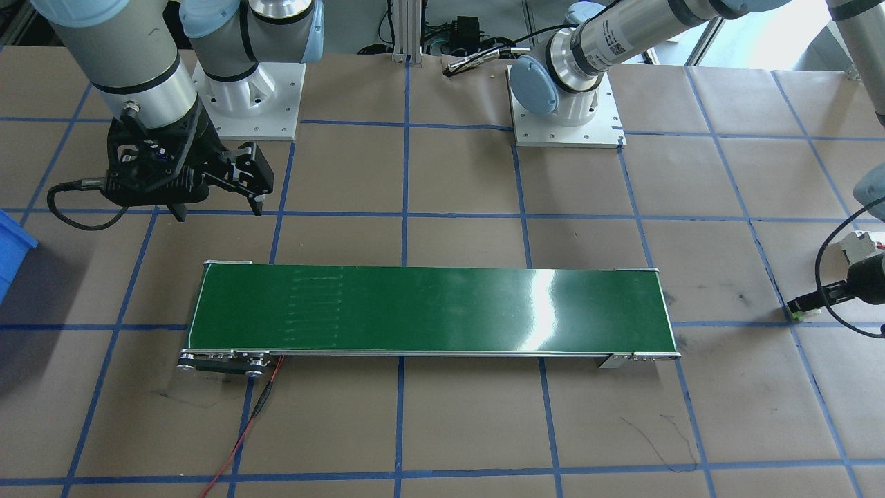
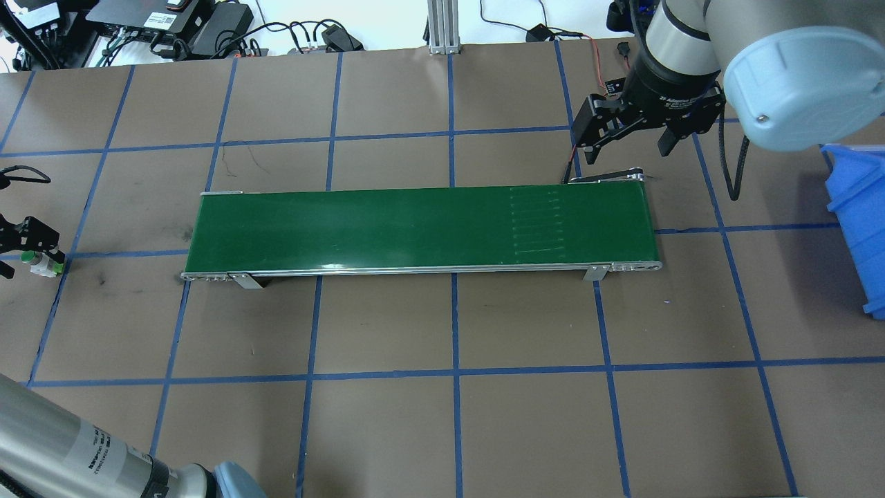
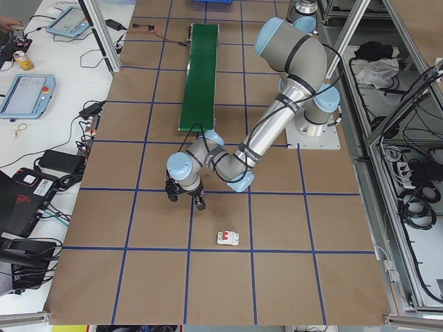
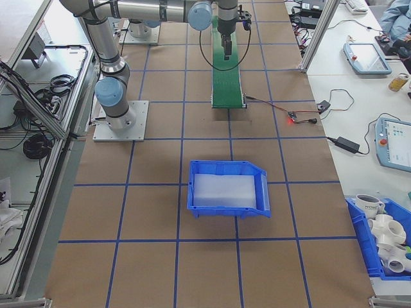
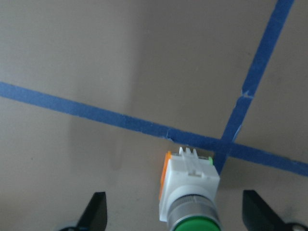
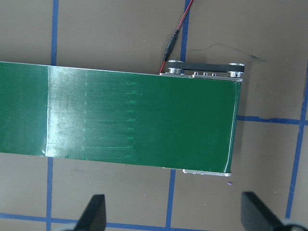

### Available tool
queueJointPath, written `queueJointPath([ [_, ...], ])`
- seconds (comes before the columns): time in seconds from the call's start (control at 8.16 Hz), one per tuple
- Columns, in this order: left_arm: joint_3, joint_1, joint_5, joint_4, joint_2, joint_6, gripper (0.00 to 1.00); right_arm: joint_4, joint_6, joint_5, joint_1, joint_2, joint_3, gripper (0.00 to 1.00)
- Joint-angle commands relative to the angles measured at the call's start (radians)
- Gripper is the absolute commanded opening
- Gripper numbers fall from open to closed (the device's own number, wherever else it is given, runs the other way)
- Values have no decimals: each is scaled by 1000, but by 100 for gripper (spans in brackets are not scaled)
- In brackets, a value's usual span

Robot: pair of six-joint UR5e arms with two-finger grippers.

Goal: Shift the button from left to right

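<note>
The button (image 5: 190, 192), a white body with a glossy green cap, lies on its side on the brown paper by a crossing of blue tape lines. My left gripper (image 5: 173, 207) stands open around it, one finger on each side and neither touching. The overhead view shows the button (image 2: 38, 263) at the far left edge, under the left gripper (image 2: 24, 254). My right gripper (image 2: 628, 149) hangs open and empty above the far right end of the green conveyor belt (image 2: 415, 225). Its wrist view looks down on that belt end (image 6: 120, 120).
A white circuit-breaker block (image 3: 228, 238) with a red mark lies close to the left gripper. A blue bin (image 2: 861, 221) stands at the right edge of the table. A red wire (image 1: 242, 429) runs off the conveyor's motor end.
</note>
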Motion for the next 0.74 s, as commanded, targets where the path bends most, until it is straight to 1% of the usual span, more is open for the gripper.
queueJointPath([
  [0.0, 1, 0, -1, 17, -17, 0, 52, -1, 0, 0, 0, 0, 1, 100],
  [0.12, 4, 0, -1, 19, -17, 0, 9, 0, 0, 0, 0, 0, 1, 100],
  [0.25, 6, 0, -4, 17, -17, 0, 0, 0, 0, 0, 0, 0, 1, 100],
  [0.49, 15, -2, -11, 7, 12, 3, 0, -1, 0, 0, 0, 0, 1, 100],
  [0.61, 18, -9, -19, 0, 63, 5, 0, 0, 0, 0, 0, 0, 1, 100],
])
